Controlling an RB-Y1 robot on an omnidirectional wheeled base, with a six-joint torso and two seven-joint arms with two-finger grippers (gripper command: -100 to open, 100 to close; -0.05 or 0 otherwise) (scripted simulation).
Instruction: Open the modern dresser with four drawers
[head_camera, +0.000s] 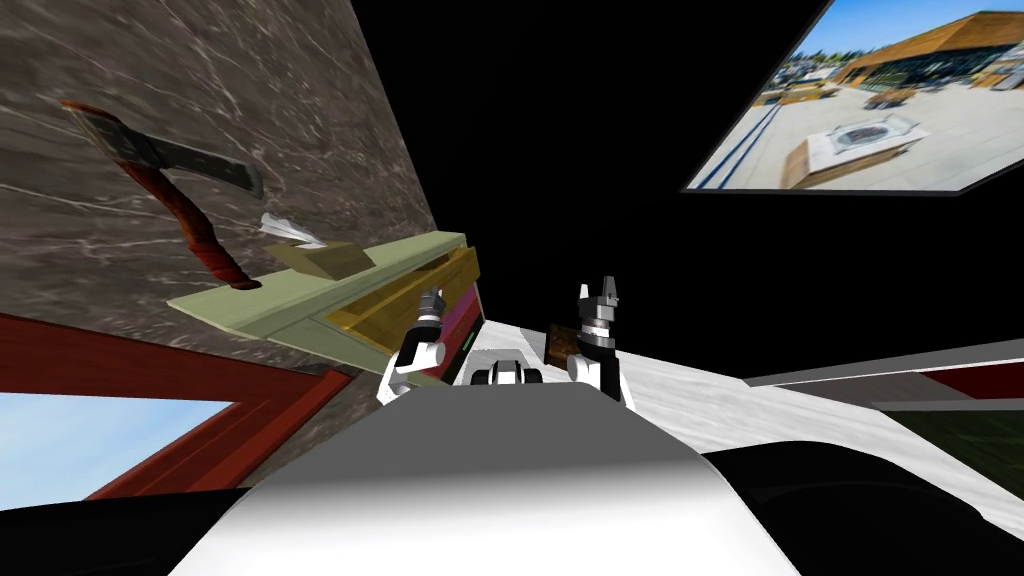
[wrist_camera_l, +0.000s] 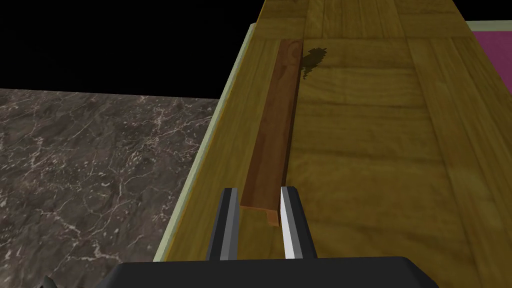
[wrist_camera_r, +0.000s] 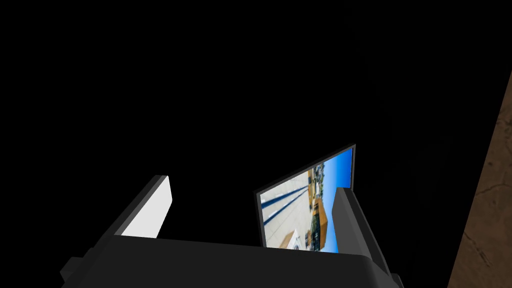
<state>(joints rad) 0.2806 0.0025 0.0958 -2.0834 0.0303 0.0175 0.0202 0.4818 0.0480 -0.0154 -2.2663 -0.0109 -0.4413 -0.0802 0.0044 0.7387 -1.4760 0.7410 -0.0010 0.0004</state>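
Our left tool (wrist_camera_l: 259, 191) is at the near end of the dark brown bar handle (wrist_camera_l: 276, 125), blades not yet closed on it. We judge the grasp not yet made; next comes closing the blades around the handle, then a straight pull toward us, with the grip kept firm. The handle sits on the yellow wooden drawer front (wrist_camera_l: 360, 150) of the green-framed dresser (head_camera: 270, 305), at our 10 o'clock. Our right tool (head_camera: 598, 298), blades apart, idles at 1 o'clock.

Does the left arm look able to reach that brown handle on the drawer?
Probably yes: the left gripper is close to the near end of the brown handle, nothing between.
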